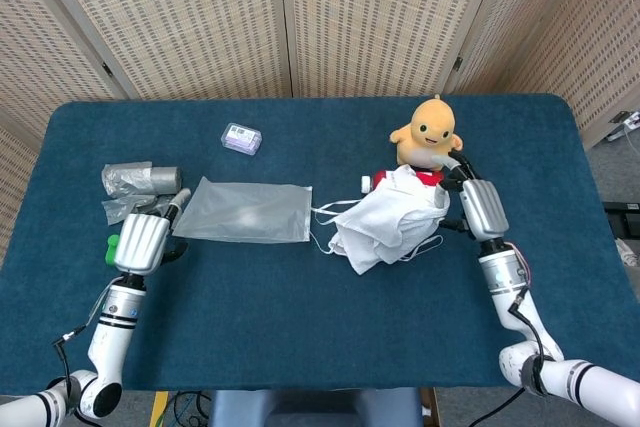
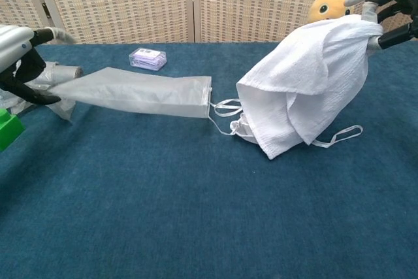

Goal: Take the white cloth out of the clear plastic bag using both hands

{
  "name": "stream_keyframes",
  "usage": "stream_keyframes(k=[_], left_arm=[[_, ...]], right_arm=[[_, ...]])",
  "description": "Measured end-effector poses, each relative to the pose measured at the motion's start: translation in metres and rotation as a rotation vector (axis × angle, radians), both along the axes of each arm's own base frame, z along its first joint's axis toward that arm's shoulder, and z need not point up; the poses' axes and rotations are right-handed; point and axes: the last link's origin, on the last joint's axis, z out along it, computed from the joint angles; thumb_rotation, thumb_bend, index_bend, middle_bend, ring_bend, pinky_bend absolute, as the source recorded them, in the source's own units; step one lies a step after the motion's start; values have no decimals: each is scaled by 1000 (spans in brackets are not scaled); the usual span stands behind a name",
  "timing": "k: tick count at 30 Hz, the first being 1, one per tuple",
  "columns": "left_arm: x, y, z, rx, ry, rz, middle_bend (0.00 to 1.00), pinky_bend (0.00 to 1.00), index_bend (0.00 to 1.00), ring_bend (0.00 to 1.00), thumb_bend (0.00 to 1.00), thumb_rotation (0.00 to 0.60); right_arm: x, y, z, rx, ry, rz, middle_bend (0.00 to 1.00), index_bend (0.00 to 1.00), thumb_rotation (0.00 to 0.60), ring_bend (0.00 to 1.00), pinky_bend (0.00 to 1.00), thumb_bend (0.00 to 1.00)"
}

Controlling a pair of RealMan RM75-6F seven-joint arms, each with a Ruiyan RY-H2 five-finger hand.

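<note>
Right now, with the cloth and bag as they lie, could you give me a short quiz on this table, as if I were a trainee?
1. True or false: the white cloth is still fully inside the clear bag.
2. Which hand holds the cloth up: A the left hand, B the right hand, C neither?
3. Fill in: the yellow toy stands just behind the ____.

Key
1. False: the cloth is outside the bag's mouth; only its strings trail near it.
2. B
3. cloth
</note>
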Motion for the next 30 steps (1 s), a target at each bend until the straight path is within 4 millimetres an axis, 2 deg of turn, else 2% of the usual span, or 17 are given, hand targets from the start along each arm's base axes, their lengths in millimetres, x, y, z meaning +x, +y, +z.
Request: stream_keyframes(k=[3,15,17,21,25,30], left_arm=[[3,-1,4,1,2,-8,797,927,0,679,1,600],[13,-6,18,31,-9,-29,788,927,8,673,0,600],[15,-6,22,42,-24,-28,786,927,32,673,0,600],[19,-8,31,60,-59,-23,773,927,155,670,0,600],[25,-12,43,74,-98,-11,730,927,233,649,0,600],[30,-18,66,81,-126,18,651,879,248,619,0,600]], right_arm=[[3,1,3,5,14,9,174,0,600,66,293,0],[11,7,20,16,65,30,166,1,600,55,279,0],[12,9,23,19,88,28,168,35,600,55,279,0],[15,16,34,32,156,28,182,155,600,55,279,0],[16,24,44,43,240,28,182,164,600,55,279,0],[15,38,57,57,335,19,182,165,600,55,279,0]])
